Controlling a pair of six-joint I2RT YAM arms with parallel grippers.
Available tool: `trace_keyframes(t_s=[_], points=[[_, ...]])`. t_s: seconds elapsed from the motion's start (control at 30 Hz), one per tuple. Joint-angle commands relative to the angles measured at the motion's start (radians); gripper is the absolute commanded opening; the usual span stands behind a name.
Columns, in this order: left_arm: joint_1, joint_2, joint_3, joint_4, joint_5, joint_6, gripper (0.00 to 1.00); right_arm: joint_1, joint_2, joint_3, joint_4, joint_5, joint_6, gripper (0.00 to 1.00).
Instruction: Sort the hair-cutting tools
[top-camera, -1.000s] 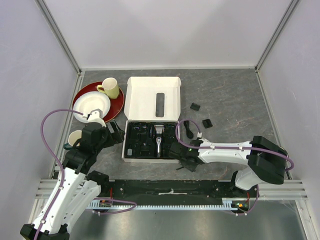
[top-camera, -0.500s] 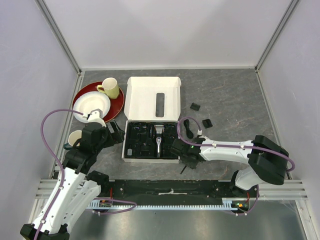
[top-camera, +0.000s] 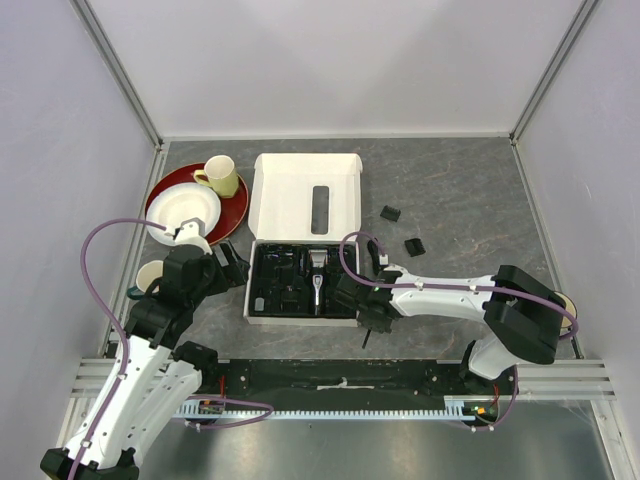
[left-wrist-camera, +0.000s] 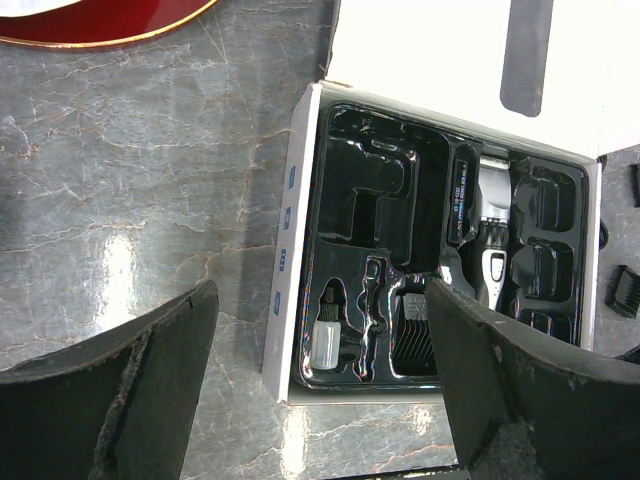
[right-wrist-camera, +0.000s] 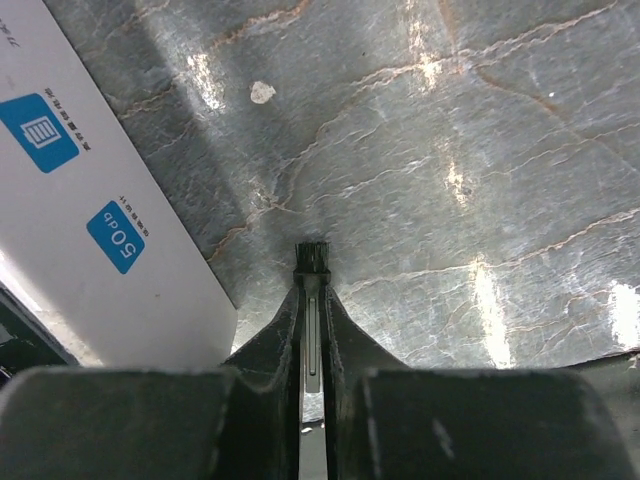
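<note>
Now that the right gripper (right-wrist-camera: 311, 296) has been squeezed shut, the thin black stick-like brush (right-wrist-camera: 311, 258) is pinched between its fingers, bristles poking past the tips, beside the white cardboard box (right-wrist-camera: 110, 240). It seems ready for lifting. The left gripper (left-wrist-camera: 320, 395) is held wide apart.

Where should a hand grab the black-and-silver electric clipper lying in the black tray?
Probably its narrow silver handle, from straight above, closing across its width. The black-and-silver electric clipper lies flat in a recess of the black moulded plastic tray, so the walls seem to block any sideways approach.
</note>
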Motion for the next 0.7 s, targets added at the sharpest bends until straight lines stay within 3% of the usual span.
trace_keyframes(t_s=[0.0,0.23,0.67], points=[[-0.003,-0.005,0.022,0.014,-0.013,-0.019,0.90,-0.004,0.075,-0.064,0.027,-0.015,-0.032,0.10],[-0.003,-0.002,0.021,0.014,-0.013,-0.020,0.90,-0.004,0.075,-0.056,0.031,-0.002,-0.088,0.00],[-0.003,-0.005,0.015,0.036,0.041,0.000,0.91,-0.002,-0.054,-0.033,0.036,0.064,-0.174,0.00]])
